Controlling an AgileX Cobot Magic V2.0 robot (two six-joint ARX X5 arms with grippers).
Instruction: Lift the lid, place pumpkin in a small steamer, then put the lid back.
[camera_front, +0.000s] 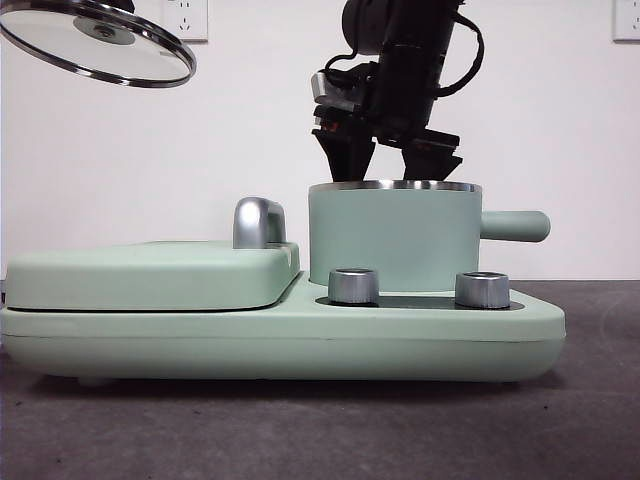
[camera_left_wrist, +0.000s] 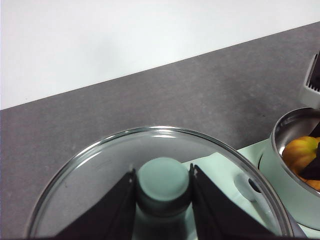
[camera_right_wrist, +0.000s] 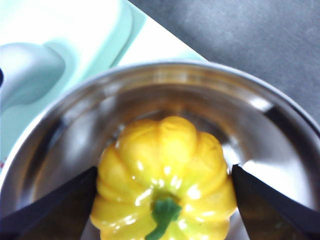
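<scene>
My left gripper (camera_left_wrist: 163, 186) is shut on the mint-green knob (camera_left_wrist: 163, 177) of the glass lid (camera_left_wrist: 90, 175) and holds it high at the upper left of the front view (camera_front: 100, 45), tilted, clear of the pot. The small steamer (camera_front: 395, 240) stands open on the appliance, side handle (camera_front: 515, 226) to the right. My right gripper (camera_front: 390, 165) reaches down into its mouth. In the right wrist view its jaws are open on both sides of the yellow pumpkin (camera_right_wrist: 165, 160), green stem up, inside the steel pot (camera_right_wrist: 60, 135). The pumpkin also shows in the left wrist view (camera_left_wrist: 300, 150).
The flat mint-green griddle cover (camera_front: 150, 275) with a steel handle (camera_front: 258, 222) lies left of the pot on the same base (camera_front: 300, 340). Two steel knobs (camera_front: 353, 286) (camera_front: 482, 290) stand in front of the pot. Dark grey table around it.
</scene>
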